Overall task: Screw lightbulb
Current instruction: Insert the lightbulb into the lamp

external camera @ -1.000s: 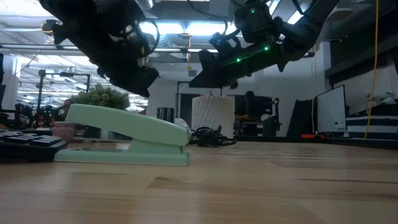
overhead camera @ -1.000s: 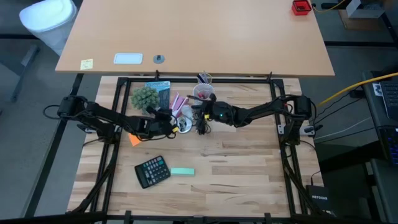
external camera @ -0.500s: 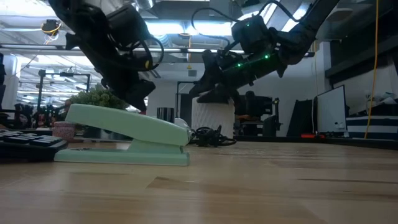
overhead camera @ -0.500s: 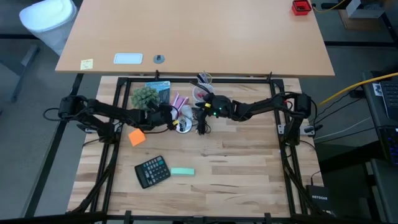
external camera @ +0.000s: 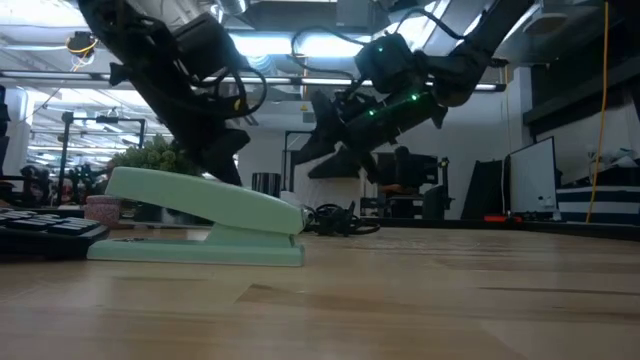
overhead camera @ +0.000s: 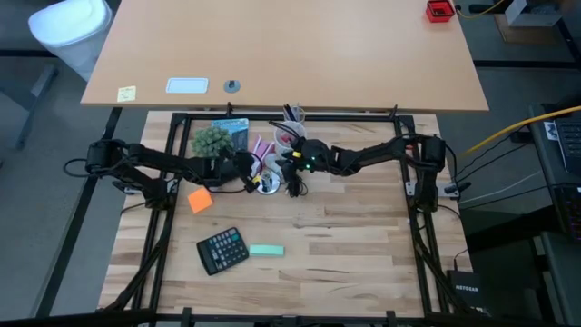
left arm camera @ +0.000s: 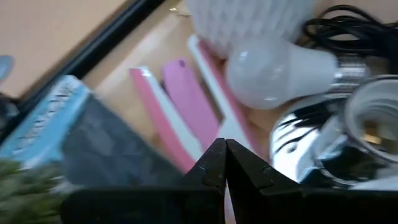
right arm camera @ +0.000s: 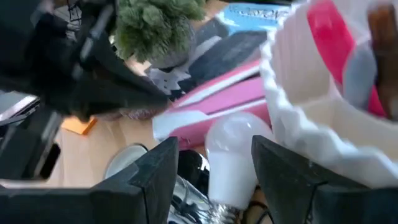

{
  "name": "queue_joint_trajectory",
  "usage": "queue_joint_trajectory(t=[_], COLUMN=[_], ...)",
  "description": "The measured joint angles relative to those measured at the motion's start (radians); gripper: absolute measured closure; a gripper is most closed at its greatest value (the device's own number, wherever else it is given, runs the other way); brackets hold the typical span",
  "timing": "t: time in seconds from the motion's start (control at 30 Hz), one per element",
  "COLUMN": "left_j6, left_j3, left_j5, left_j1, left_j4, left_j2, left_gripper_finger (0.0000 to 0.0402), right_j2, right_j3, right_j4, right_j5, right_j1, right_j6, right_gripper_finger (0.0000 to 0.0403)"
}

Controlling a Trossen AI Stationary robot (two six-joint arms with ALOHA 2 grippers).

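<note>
The lightbulb (right arm camera: 231, 155) is small and whitish and lies on its side on the table, its metal screw end (left arm camera: 356, 65) toward the black cord. My right gripper (right arm camera: 216, 149) hovers over it, open, one finger on each side of the bulb's round end; I see no touch. The shiny silver disc base (left arm camera: 311, 146) with its socket lies right beside the bulb. My left gripper (left arm camera: 224, 152) is shut with nothing in it, its tips over the pink items next to the base. In the high view the two grippers (overhead camera: 247, 173) (overhead camera: 290, 163) face each other.
A white ribbed cup (right arm camera: 323, 93) with pens stands right behind the bulb. Pink flat pieces (left arm camera: 186, 106), a small green plant (overhead camera: 211, 141) and a blue-and-dark booklet (left arm camera: 56, 124) crowd the far left. A calculator (overhead camera: 222, 250), a mint stapler (overhead camera: 266, 250) and an orange note (overhead camera: 200, 200) lie nearer.
My right gripper has opened and moved slightly toward the table's far left, to the bulb. My left gripper has moved down and has stayed shut.
</note>
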Motion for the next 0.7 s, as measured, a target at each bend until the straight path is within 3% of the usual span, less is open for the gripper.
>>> queue_joint_trajectory(t=[0.2,0.7], left_j6=[-0.031,0.049], left_j3=[-0.047,-0.049], left_j5=[0.077,0.153], left_j1=[-0.006,-0.016], left_j4=[0.070,0.214], left_j2=[0.001,0.001], left_gripper_finger=[0.0401,0.0400], right_j2=[-0.001,-0.002], right_j3=[0.021,0.025], right_j4=[-0.140,-0.141], right_j5=[0.002,0.054], right_j1=[0.030,0.120], right_j6=[-0.011,-0.119], right_gripper_finger=[0.0194,0.0194])
